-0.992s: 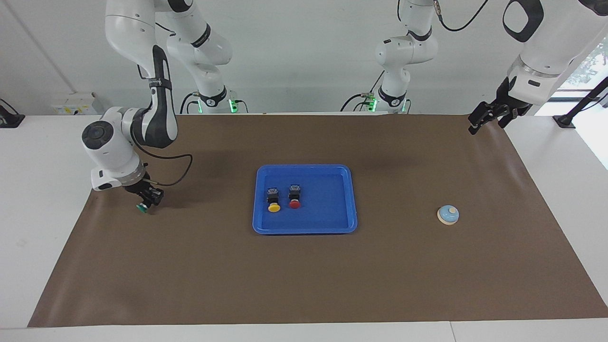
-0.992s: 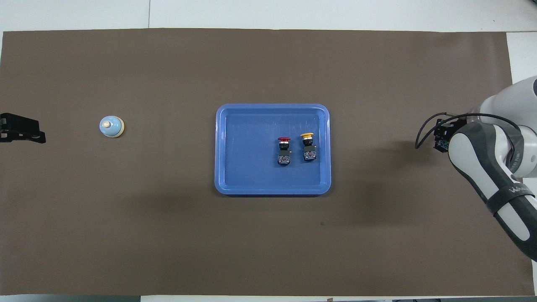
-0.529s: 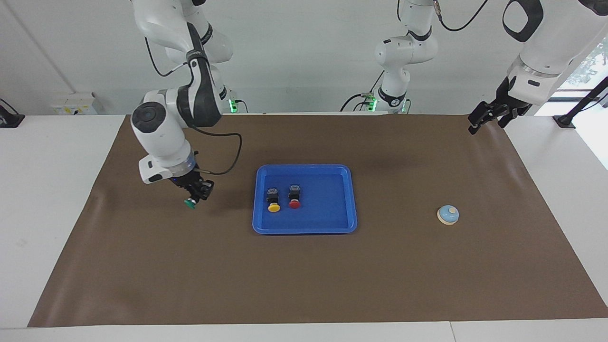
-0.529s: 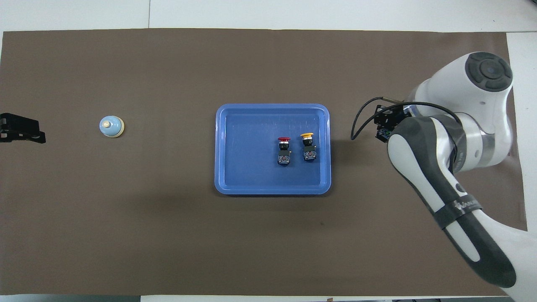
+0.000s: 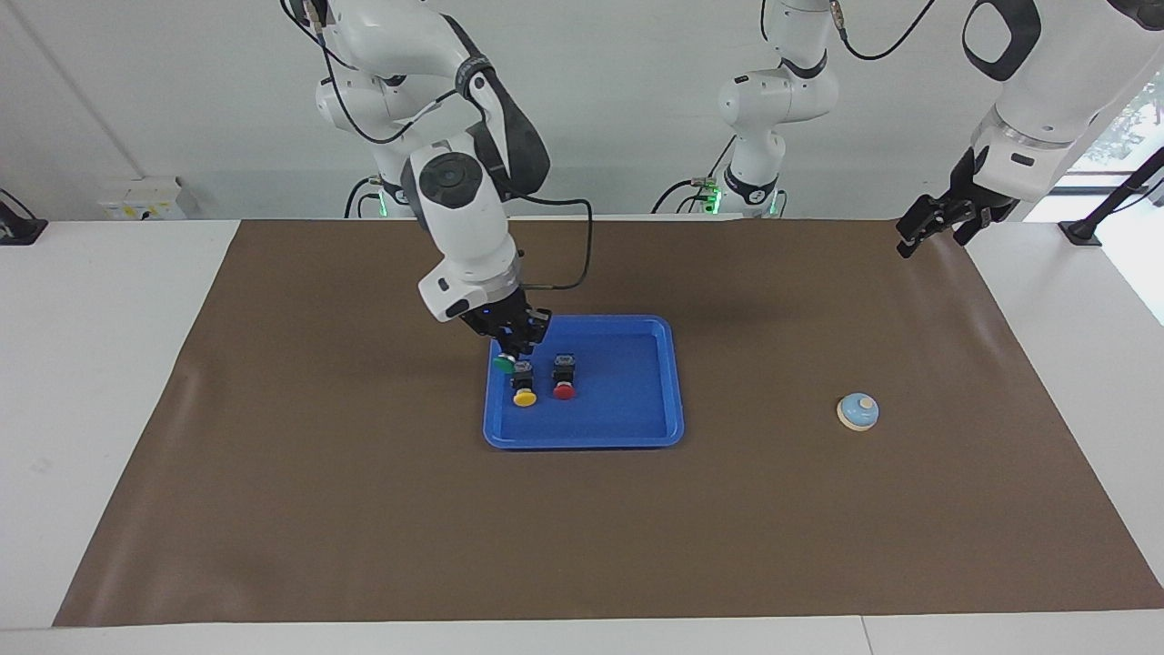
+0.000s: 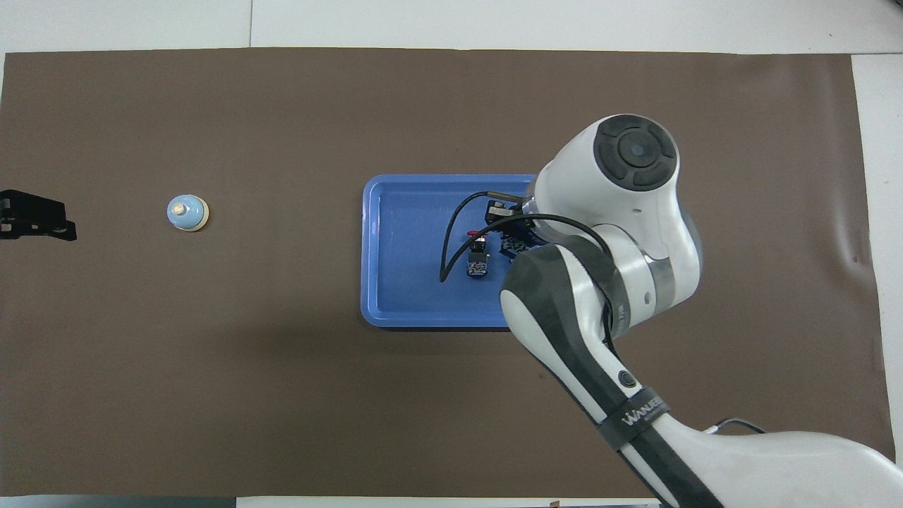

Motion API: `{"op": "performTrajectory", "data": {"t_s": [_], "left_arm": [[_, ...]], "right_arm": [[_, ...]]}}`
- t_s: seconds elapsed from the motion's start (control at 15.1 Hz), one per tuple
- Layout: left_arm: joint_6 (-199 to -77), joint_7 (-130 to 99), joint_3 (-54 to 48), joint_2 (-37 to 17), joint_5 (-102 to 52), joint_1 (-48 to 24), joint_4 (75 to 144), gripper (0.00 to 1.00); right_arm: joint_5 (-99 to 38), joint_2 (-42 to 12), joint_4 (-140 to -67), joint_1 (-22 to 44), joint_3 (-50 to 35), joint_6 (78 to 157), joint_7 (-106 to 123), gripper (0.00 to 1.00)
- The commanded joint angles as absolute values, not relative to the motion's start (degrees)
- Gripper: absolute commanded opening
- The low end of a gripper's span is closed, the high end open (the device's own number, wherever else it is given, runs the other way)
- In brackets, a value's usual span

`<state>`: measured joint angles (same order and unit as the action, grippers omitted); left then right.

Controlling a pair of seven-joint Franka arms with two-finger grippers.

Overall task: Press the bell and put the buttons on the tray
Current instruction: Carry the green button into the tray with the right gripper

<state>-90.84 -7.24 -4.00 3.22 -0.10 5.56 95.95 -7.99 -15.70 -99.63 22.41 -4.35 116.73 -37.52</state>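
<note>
A: Where is the right claw [image 5: 511, 351], and what does it hold?

B: It hangs over the blue tray [image 5: 637, 428], above the tray's edge toward the right arm's end of the counter [image 5: 118, 364]. Its fingers are closed on the green button [image 5: 503, 364]. The green cap points down and away from the robots, and the button is in the air, not lying on the tray.

A: And the other two buttons?

B: Both lie in the tray, side by side. The yellow button [image 5: 525, 391] is just under the held one, and the red button [image 5: 565, 383] is beside it, toward the left arm's end. Their caps point away from the robots. In the overhead view the right arm covers the yellow one, so only the red one shows there.

A: Where is the bell [image 5: 857, 411]?

B: It stands alone on the brown mat [image 5: 582, 528], well apart from the tray, toward the left arm's end of the counter.

A: What about the left claw [image 5: 918, 232]?

B: It waits in the air above the middle of the mat's edge at the left arm's end. Its fingers stand wide apart and hold nothing.
</note>
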Motion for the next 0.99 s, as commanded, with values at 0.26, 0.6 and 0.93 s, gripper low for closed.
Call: {"op": "performTrajectory", "data": {"t_s": [0.26,0.6,0.93], "left_arm": [[-90.4,-7.7,-4.0,4.7,0.4,5.8,97.1,1.0],[-90.4,-7.6,-4.0,4.7,0.4,5.9,97.1,1.0],[-90.3,-7.7,-4.0,4.7,0.4,5.9,97.1,1.0]], "right_arm": [[-6.3,-26.1,-91.1,32.0,-4.0,121.3,-40.0,0.0],[-3.3,-28.6,-94.5,33.1,-4.0,127.5,-34.0,0.0],[-3.3,-27.3,-100.9,33.0,-4.0,133.9,-32.5,0.0]]}}
